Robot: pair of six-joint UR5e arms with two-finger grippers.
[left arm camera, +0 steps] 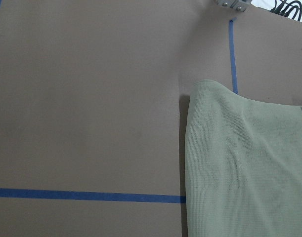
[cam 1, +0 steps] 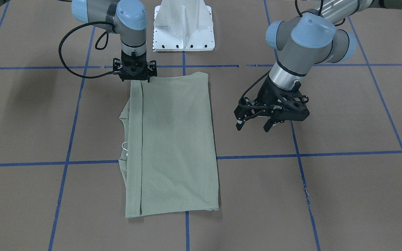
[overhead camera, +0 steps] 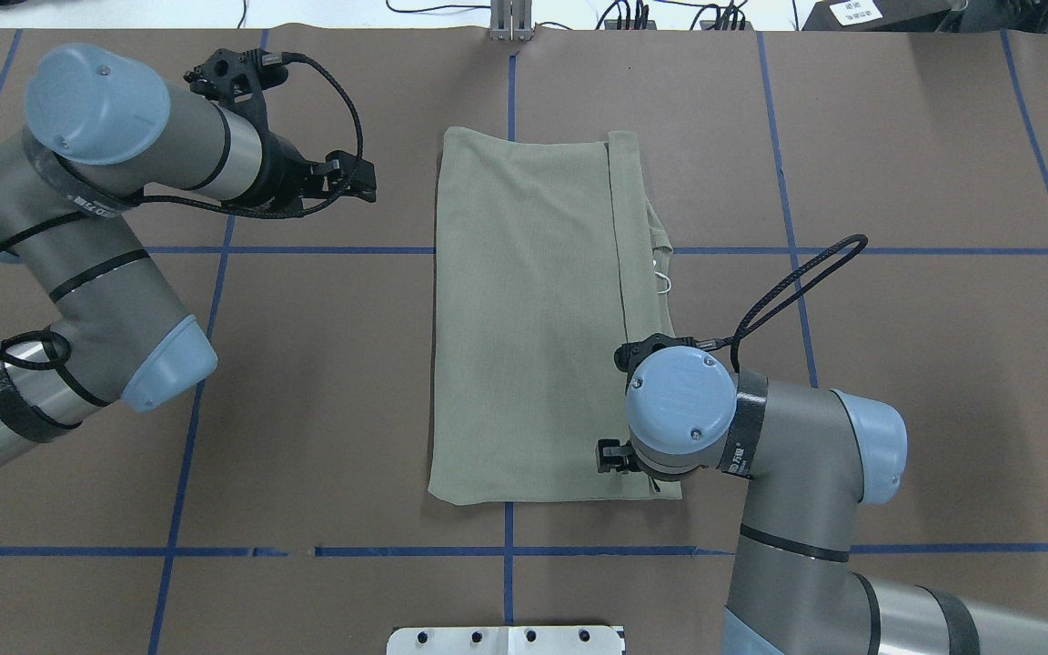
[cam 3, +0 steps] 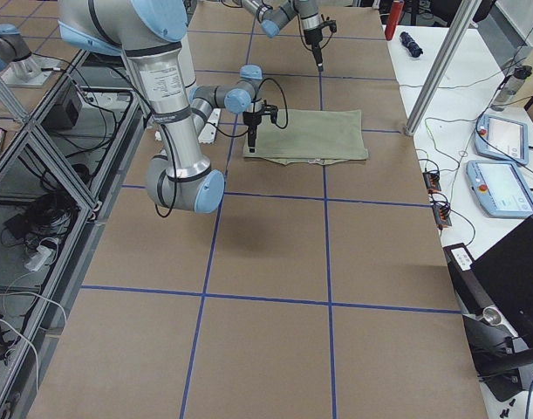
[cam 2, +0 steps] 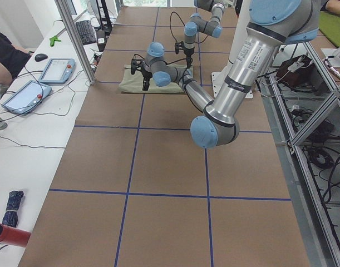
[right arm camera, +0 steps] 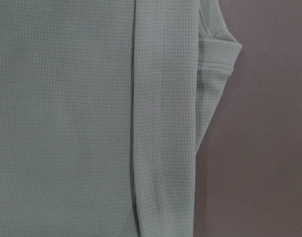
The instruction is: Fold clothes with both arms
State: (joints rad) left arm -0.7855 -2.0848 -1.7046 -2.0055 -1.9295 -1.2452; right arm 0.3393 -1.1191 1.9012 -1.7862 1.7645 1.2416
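Note:
The sage-green shirt (cam 1: 173,139) lies flat on the brown table, folded into a long rectangle, and also shows in the overhead view (overhead camera: 533,318). Its collar and white hang tag (cam 1: 125,145) stick out from under one long edge. My right gripper (cam 1: 140,81) points straight down over the shirt's corner nearest the robot base; its fingertips look apart and the cloth lies flat beneath it (right arm camera: 66,118). My left gripper (cam 1: 253,126) is open and empty, hovering beside the shirt's other long edge (left arm camera: 244,163) and clear of the cloth.
The white pedestal base (cam 1: 183,28) stands just behind the shirt. Blue tape lines (cam 1: 326,154) grid the brown table. A metal post (cam 3: 440,65) and tablets (cam 3: 502,188) stand on the operators' side bench beyond the shirt's far end.

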